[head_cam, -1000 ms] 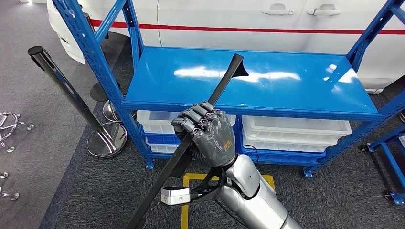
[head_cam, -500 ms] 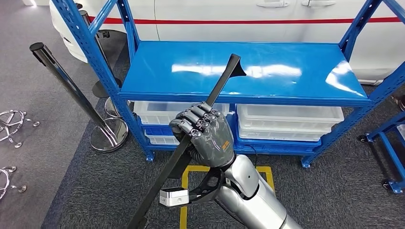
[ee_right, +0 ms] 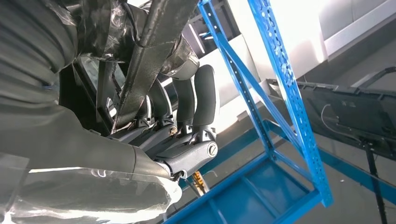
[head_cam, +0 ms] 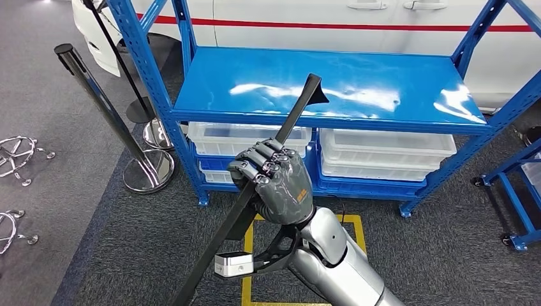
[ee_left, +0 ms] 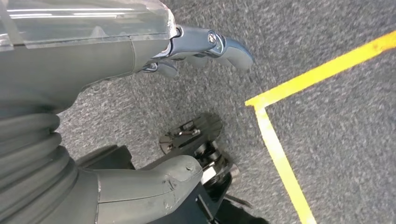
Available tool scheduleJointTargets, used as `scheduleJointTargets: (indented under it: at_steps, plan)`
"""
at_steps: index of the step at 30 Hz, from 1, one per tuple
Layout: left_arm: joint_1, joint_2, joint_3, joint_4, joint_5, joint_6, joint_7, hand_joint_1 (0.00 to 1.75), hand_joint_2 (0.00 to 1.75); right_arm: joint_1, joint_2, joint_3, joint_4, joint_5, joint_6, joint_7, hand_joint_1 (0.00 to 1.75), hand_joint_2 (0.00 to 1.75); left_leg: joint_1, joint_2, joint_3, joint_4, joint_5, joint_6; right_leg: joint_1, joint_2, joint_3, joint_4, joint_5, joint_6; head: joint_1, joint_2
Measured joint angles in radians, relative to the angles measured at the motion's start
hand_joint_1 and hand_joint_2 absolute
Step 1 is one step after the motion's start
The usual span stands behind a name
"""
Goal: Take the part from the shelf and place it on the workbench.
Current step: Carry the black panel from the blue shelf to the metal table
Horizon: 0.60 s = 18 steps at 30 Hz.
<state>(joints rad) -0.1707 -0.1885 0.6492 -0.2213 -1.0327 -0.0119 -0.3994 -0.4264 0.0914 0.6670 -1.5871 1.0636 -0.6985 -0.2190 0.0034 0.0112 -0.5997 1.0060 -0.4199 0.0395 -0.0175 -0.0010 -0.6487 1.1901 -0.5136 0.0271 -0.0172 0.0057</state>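
Black part [head_cam: 255,185], lower end cut off, in right hand [head_cam: 275,185]

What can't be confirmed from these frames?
- Lower end of the black part: cut off by the head view's bottom edge.
- Right robot hand inner grip: hidden by its own fingers.
- Left robot hand fingers: partly hidden behind one another in the left wrist view.
- Workbench: out of frame.
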Motion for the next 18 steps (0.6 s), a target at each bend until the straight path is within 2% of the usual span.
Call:
scheduleJointTargets:
  at_steps: [1,2,3,6,7,8,9,11,12,13,14,16,17,18]
  plan:
    - [0.000,0.000,0.000,0.000,0.000,-0.001,0.000,0.00,1.75,-0.001,0.000,0.001,0.000,0.000,0.000,0.000,1.75,1.75,-0.001,0.000,-0.008,0.005,0.003,-0.004,0.000,0.000,0.046,-0.066,0.014,-0.003,0.000,0.000]
    - [0.000,0.000,0.000,0.000,0.000,-0.002,0.000,0.00,1.75,-0.001,0.000,0.001,0.000,0.000,0.000,0.000,1.75,1.75,-0.001,-0.001,-0.014,0.009,0.006,-0.008,0.002,0.001,0.076,-0.114,0.025,-0.007,0.000,0.000]
    - [0.000,0.000,0.000,0.000,0.000,-0.002,0.000,0.00,1.75,-0.002,0.000,0.002,0.000,0.000,0.000,0.000,1.75,1.75,-0.002,-0.001,-0.017,0.013,0.009,-0.013,0.005,0.002,0.089,-0.141,0.026,-0.012,0.000,0.000]
    - [0.000,0.000,0.000,0.000,0.000,-0.004,0.001,0.00,1.75,-0.002,-0.001,0.003,0.000,0.000,0.000,0.000,1.75,1.75,-0.001,-0.001,-0.026,0.016,0.016,-0.033,0.008,0.003,0.082,-0.154,0.035,-0.035,0.000,0.000]
    - [0.000,0.000,0.000,0.000,0.000,-0.005,0.002,0.00,1.75,-0.002,0.000,0.003,0.000,0.000,0.000,0.000,1.75,1.75,0.000,-0.002,-0.034,0.026,0.005,-0.039,0.007,0.002,0.077,-0.156,0.042,-0.043,0.000,0.000]
    - [0.000,0.000,0.000,0.000,0.000,-0.006,0.002,0.00,1.75,-0.003,0.000,0.003,0.000,0.000,0.000,0.000,1.75,1.75,0.001,-0.003,-0.046,0.054,-0.021,-0.044,0.005,0.001,0.071,-0.158,0.050,-0.051,0.000,0.000]
    - [0.000,0.000,0.000,0.000,0.000,-0.007,0.003,0.00,1.75,-0.003,0.000,0.003,0.000,0.000,0.000,0.000,1.75,1.75,0.003,-0.003,-0.065,0.102,-0.060,-0.047,0.006,0.000,0.064,-0.159,0.056,-0.057,0.000,0.000]
    - [0.001,0.000,-0.001,0.000,-0.001,-0.008,0.005,0.00,1.75,-0.003,0.000,0.003,0.000,0.000,0.000,0.000,1.75,1.75,0.005,-0.004,-0.107,0.228,-0.136,-0.052,0.009,0.000,0.047,-0.158,0.069,-0.063,-0.001,0.000]
    - [0.001,0.000,-0.001,0.000,-0.001,-0.008,0.006,0.00,1.75,-0.002,0.000,0.003,0.000,0.000,0.000,0.000,1.75,1.75,0.005,-0.004,-0.117,0.272,-0.153,-0.053,0.010,0.000,0.038,-0.157,0.075,-0.064,-0.001,0.000]
    - [0.002,0.000,-0.001,0.000,-0.002,-0.009,0.008,0.00,1.75,-0.002,0.000,0.003,0.000,0.000,0.000,0.000,1.75,1.75,0.006,-0.004,-0.109,0.281,-0.151,-0.052,0.012,0.000,0.029,-0.156,0.080,-0.064,-0.001,0.000]
    - [0.002,0.000,-0.001,0.000,-0.003,-0.010,0.010,0.00,1.75,-0.002,0.000,0.003,0.000,0.000,0.000,0.000,1.75,1.75,0.006,-0.004,-0.081,0.251,-0.133,-0.050,0.013,0.001,0.022,-0.154,0.085,-0.063,-0.001,0.000]
    - [0.000,0.001,-0.002,0.000,-0.004,-0.011,0.012,0.00,1.75,-0.002,-0.001,0.003,0.000,0.000,0.000,0.001,1.75,1.75,0.003,-0.005,0.010,0.115,-0.089,-0.039,0.014,0.002,0.012,-0.151,0.093,-0.060,-0.001,0.000]
    - [-0.002,0.002,-0.003,0.000,-0.005,-0.011,0.013,0.00,1.75,-0.002,-0.001,0.003,0.000,0.000,0.000,0.001,1.75,1.75,0.000,-0.005,0.047,0.056,-0.075,-0.034,0.014,0.001,0.009,-0.151,0.097,-0.055,-0.001,0.000]
    - [-0.003,0.003,-0.003,0.000,-0.005,-0.011,0.013,0.00,1.75,-0.003,0.000,0.003,0.000,0.001,0.000,0.001,1.75,1.75,-0.004,-0.006,0.068,0.019,-0.070,-0.030,0.013,0.001,0.008,-0.152,0.102,-0.050,-0.001,0.000]
